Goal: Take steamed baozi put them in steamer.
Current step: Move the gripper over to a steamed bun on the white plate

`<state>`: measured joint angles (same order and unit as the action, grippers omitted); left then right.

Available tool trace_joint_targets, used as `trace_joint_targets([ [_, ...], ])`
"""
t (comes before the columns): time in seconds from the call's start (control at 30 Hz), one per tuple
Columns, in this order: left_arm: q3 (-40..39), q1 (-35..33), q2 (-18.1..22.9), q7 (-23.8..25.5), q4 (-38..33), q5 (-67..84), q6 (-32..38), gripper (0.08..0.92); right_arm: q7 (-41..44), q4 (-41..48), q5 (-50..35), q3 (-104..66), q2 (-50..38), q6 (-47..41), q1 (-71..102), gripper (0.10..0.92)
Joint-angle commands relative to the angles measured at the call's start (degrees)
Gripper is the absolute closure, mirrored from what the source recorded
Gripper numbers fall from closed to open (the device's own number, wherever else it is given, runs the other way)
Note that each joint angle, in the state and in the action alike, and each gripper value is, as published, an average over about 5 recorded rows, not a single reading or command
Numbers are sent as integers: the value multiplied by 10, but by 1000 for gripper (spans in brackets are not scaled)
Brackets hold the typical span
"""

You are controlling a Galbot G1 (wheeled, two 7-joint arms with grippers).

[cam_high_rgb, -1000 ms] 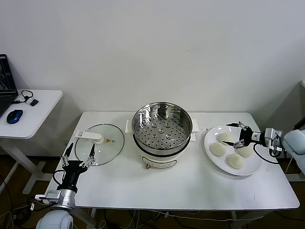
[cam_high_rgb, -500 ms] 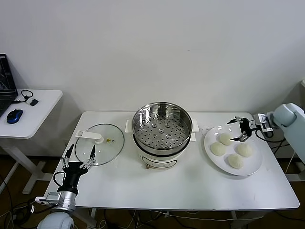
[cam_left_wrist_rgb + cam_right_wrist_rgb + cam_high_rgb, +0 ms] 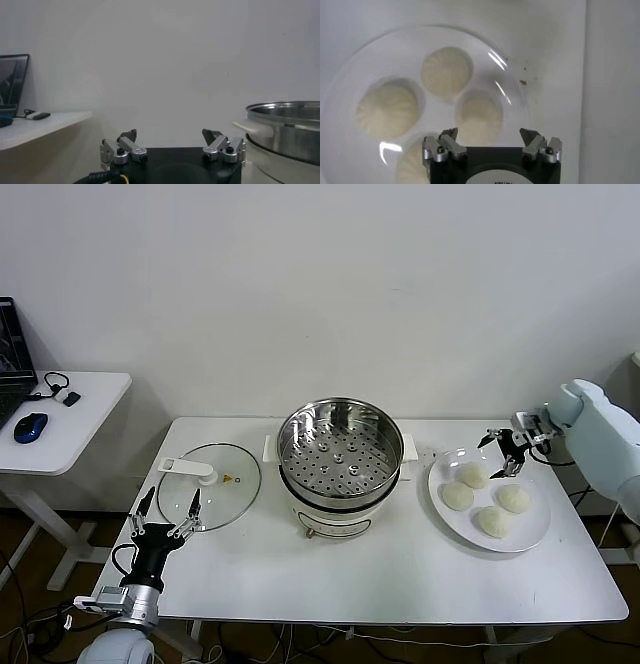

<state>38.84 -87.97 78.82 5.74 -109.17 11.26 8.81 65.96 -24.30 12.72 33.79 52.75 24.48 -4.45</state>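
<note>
While the four steamed baozi (image 3: 484, 497) are lying on the white plate (image 3: 537, 531) (beside the steamer (image 3: 339, 464)), the right gripper (image 3: 506, 452) is hovering above them, jaws spread wide, holding nothing.

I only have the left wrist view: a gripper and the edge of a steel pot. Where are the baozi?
Observer: All four steamed baozi sit on a white plate on the table's right side, none in the steamer.
Operator: Is the steamer covered?
Observer: No. Its glass lid lies flat on the table to the steamer's left.
Operator: Where is the right gripper?
Observer: The right gripper is above the plate's far edge, open and empty, looking down on the baozi.
Operator: And the left one?
Observer: The left gripper is open at the table's near left, by the lid.
</note>
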Motion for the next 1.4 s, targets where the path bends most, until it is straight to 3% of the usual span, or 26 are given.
trace_joint_targets([
  [0.03,0,-1,-2,0,1,1,0,177,13,88,29,21,61,-5,-20,203],
  [0.77,-5,-4,0,0,-2,2,0,177,-15,100,116,-73,72,-12,10,203],
  [1.4,-6,-7,2,0,-5,4,1,177,-29,103,127,-90,79,-18,15,229],
])
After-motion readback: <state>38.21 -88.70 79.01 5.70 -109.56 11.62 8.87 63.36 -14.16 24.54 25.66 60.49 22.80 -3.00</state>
